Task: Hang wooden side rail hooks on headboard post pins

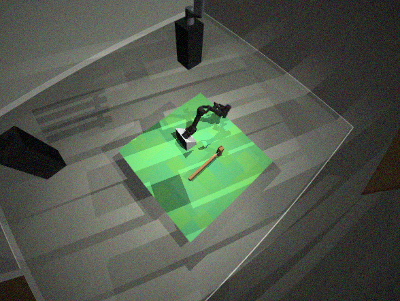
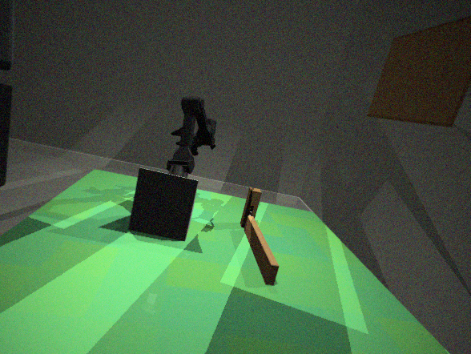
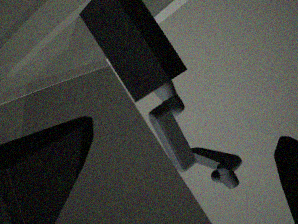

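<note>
The wooden side rail (image 1: 203,167) (image 2: 262,250) slants away from the headboard post (image 1: 221,150) (image 2: 256,202), with its far end down on the green mat (image 1: 238,163) (image 2: 304,256). The post stands upright at the rail's other end. That end meets the post's slot side, low on the post. Small dark and bright metal bits show at the joint; whether both hooks sit on the pins is too small to tell. My gripper (image 1: 227,111) (image 2: 203,150) (image 3: 186,136) is open and empty, raised high and well away from rail and post. The wrist view shows neither of them.
The arm's base box (image 1: 186,139) (image 2: 164,206) stands on the mat beside the post and rail. Large black blocks (image 1: 189,44) (image 3: 132,50) stand off the mat, one with a grey jointed piece. Another black block (image 1: 30,153) is at the left in the top view.
</note>
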`<state>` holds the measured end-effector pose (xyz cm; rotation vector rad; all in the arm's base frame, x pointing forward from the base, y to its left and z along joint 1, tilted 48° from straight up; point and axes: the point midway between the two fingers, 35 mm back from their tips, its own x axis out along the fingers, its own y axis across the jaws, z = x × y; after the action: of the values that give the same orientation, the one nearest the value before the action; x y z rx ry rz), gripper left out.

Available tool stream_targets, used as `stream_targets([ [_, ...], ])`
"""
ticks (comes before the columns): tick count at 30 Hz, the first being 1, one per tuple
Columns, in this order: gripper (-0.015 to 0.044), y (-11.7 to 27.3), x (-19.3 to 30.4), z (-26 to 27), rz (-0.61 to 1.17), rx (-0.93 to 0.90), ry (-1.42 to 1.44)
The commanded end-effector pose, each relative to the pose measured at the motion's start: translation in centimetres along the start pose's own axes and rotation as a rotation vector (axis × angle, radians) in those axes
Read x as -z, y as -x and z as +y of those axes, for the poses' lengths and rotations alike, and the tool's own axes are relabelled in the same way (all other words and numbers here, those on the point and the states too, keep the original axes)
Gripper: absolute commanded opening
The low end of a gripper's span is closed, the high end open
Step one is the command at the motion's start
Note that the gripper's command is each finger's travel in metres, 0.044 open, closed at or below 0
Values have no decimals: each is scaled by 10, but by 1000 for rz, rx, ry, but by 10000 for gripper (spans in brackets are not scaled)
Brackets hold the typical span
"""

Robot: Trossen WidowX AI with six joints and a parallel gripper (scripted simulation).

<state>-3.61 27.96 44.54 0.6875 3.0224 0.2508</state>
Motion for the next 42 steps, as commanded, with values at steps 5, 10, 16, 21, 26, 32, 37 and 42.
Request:
stream_targets([
  [5,440,12,-17,14,0,-80,-93],
  [10,440,44,-55,41,14,-264,-286],
  [16,440,105,-114,65,51,-537,-489],
  [21,440,160,-163,67,106,-766,-653],
  [26,440,213,-212,54,183,-993,-813],
  [32,440,267,-262,22,295,-1255,-973],
  [37,440,306,-290,-14,343,-1458,-987],
  [42,440,335,-317,-59,344,-1641,-951],
])
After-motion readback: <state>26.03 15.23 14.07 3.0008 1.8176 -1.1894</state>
